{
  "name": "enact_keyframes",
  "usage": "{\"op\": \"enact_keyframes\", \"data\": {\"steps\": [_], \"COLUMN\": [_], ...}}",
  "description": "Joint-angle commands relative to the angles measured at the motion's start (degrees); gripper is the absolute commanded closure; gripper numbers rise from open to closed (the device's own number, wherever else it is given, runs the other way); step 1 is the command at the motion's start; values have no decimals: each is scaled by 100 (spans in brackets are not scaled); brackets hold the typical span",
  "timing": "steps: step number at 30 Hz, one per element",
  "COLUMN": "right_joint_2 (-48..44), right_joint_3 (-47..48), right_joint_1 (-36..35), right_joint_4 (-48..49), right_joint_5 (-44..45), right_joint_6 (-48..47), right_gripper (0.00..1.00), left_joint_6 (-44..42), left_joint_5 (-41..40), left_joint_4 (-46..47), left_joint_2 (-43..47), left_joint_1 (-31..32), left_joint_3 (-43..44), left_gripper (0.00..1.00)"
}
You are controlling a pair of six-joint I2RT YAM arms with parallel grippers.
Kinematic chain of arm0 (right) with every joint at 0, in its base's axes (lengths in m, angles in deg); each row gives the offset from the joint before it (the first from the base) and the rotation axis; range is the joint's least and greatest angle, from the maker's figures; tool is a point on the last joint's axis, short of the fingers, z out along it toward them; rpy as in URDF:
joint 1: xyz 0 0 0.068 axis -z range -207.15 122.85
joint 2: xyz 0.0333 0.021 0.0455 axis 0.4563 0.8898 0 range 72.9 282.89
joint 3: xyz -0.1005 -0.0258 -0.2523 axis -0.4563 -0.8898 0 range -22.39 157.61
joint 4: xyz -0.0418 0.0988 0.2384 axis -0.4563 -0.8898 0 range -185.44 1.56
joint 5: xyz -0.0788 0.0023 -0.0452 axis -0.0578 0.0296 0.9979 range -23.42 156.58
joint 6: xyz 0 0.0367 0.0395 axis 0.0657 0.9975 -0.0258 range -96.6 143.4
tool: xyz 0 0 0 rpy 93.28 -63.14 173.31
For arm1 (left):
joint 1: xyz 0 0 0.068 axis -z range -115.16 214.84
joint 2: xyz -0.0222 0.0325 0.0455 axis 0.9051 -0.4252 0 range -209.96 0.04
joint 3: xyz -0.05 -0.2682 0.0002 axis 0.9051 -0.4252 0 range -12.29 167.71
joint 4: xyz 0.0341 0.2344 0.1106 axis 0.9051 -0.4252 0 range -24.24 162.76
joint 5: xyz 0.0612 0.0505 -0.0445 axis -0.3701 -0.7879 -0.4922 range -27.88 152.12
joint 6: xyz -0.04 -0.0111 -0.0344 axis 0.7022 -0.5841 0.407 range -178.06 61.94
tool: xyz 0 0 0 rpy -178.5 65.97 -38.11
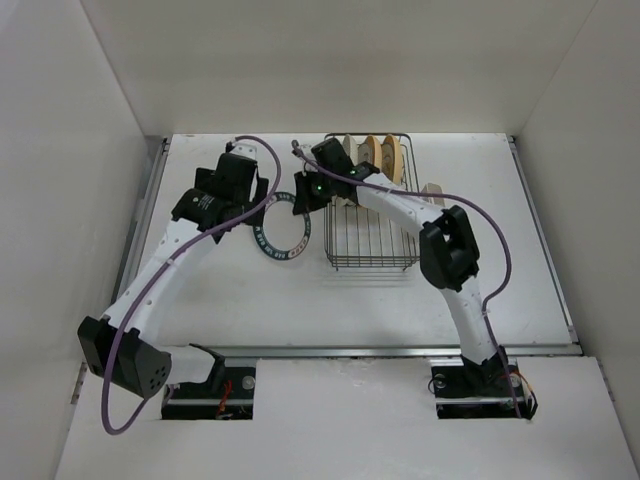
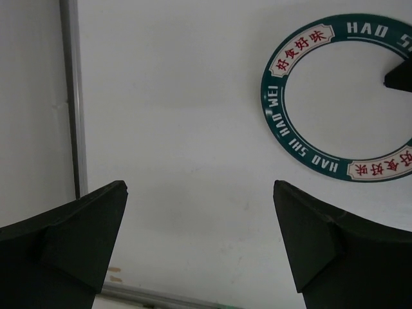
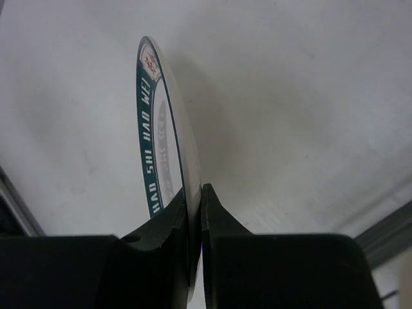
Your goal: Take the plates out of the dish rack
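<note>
Three cream plates [image 1: 390, 155]: upright at the far end of the dish rack [image 1: 370, 265].
White plate [image 1: 283, 226]: green-ringed, held above the worktop [image 1: 300, 310], just left of the rack.
Right gripper [image 3: 198, 190]: clamped on that plate's rim.
Left gripper [image 2: 199, 187]: jaws wide, empty, beside the plate.
In the way: right arm crosses the rack.

You're looking at a plain white table [image 1: 250, 300], boxed in by white walls [image 1: 340, 60] behind it and on both sides. Metal rails [image 1: 400, 351] run along the table's near, left and right edges. The light's soft and even, with faint shadows.
</note>
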Motion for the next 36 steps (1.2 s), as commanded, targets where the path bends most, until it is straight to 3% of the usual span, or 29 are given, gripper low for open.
{"op": "enact_keyframes", "data": {"steps": [1, 8, 15, 18, 21, 25, 27, 36], "right_joint_2": [-776, 583, 1087, 1210, 1263, 1263, 1263, 1106], "right_joint_3": [-194, 1041, 1175, 1175, 1175, 1175, 1175, 1236], "right_joint_1": [56, -242, -418, -419, -419, -471, -471, -471], "right_joint_4": [879, 222, 89, -24, -25, -139, -210, -341], "right_joint_5": [-360, -676, -562, -281, -105, 360, 536, 819], "right_joint_6": [166, 227, 404, 509, 509, 509, 509, 448], "right_gripper": [100, 100, 100, 93, 80, 75, 63, 52], "left_joint_6": [37, 35, -18, -18, -18, -18, -18, -18], "left_joint_5": [73, 188, 74, 3, -137, -261, -313, -366], "left_joint_4": [-94, -357, -305, -234, -182, -182, -129, -76], "left_joint_2": [155, -109, -47, 6, 67, 119, 120, 173], "left_joint_1": [-4, -4, -4, -4, -4, -4, -4, -4], "left_joint_3": [-346, -206, -259, -443, -670, -926, -1005, -1129], "left_gripper": [5, 5, 5, 5, 5, 5, 5, 5]}}
